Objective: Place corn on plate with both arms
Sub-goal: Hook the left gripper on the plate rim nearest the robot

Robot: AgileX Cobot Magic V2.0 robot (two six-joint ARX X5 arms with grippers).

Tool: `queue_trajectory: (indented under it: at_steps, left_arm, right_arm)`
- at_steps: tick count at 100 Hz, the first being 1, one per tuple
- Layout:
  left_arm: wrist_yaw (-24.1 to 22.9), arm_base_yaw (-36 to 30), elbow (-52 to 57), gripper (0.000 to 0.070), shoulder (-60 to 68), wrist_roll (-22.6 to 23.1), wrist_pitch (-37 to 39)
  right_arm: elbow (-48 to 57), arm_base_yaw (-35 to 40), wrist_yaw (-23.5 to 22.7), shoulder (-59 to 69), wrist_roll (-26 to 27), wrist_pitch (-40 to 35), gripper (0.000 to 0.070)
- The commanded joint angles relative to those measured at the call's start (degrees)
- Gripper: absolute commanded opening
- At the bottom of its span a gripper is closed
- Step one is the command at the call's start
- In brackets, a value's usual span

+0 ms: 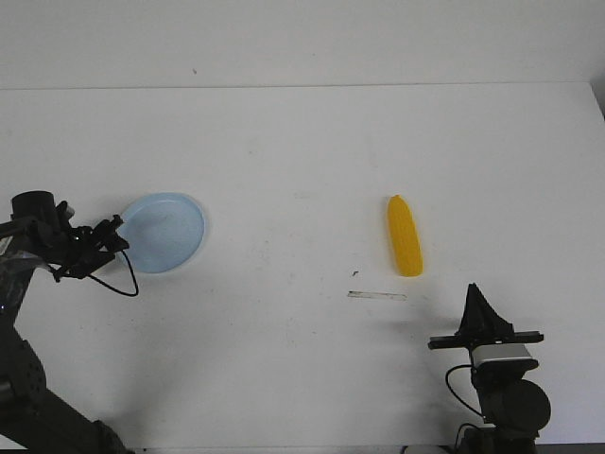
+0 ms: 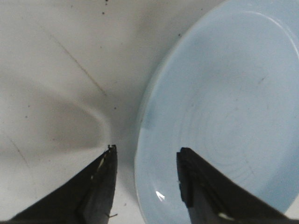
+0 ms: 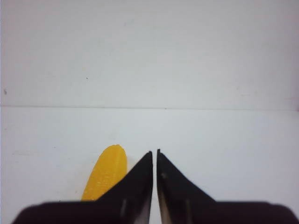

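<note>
The yellow corn (image 1: 405, 235) lies flat on the white table, right of centre, its tapered end pointing away. It also shows in the right wrist view (image 3: 106, 178), partly behind a finger. The pale blue plate (image 1: 168, 233) sits at the left. My left gripper (image 1: 115, 234) is open at the plate's left edge. In the left wrist view its fingers straddle the plate's rim (image 2: 140, 154), one finger over the table, the other over the plate. My right gripper (image 1: 476, 301) is shut and empty, near the front edge, a little right of and nearer than the corn.
A short pale strip (image 1: 377, 296) lies on the table just in front of the corn. The table's back edge meets a white wall (image 1: 302, 43). The table's right edge (image 1: 596, 104) shows at the far right.
</note>
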Motion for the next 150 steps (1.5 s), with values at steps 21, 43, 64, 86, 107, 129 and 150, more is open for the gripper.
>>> queue_trajectory:
  at_steps: [21,43,64,86,107,129,150]
  left_arm:
    - [0.0,-0.8,0.8,0.0235,0.9,-0.1,2.3]
    - [0.0,-1.6,0.8,0.0235,2.0,-0.1,2.4]
    - [0.1,-2.4,0.8,0.0235,3.5,-0.1,2.4]
    - [0.0,-2.6,0.8,0.0146,3.8,-0.1,2.4]
    - [0.0,-2.6,0.8,0.0,3.8,-0.1,2.4]
    - [2.2,-3.1,0.8,0.0,3.0,-0.1,2.0]
    - [2.8,-5.2,0.8,0.0,-0.5,-0.2,1.9]
  right_arm:
    - [-0.1,0.0,0.0,0.1,0.5,0.6,0.0015]
    - [-0.1,0.0,0.0,0.1,0.5,0.6,0.0015]
    - [-0.1,0.0,0.0,0.1,0.5,0.6,0.0015]
    - [-0.1,0.0,0.0,0.1,0.5,0.6,0.0016]
    - [-0.1,0.0,0.0,0.1,0.5,0.6,0.0016]
    - [-0.1,0.0,0.0,0.1,0.5,0.6,0.0016]
    - [-0.1,0.0,0.0,0.1,0.5,0.6,0.0016]
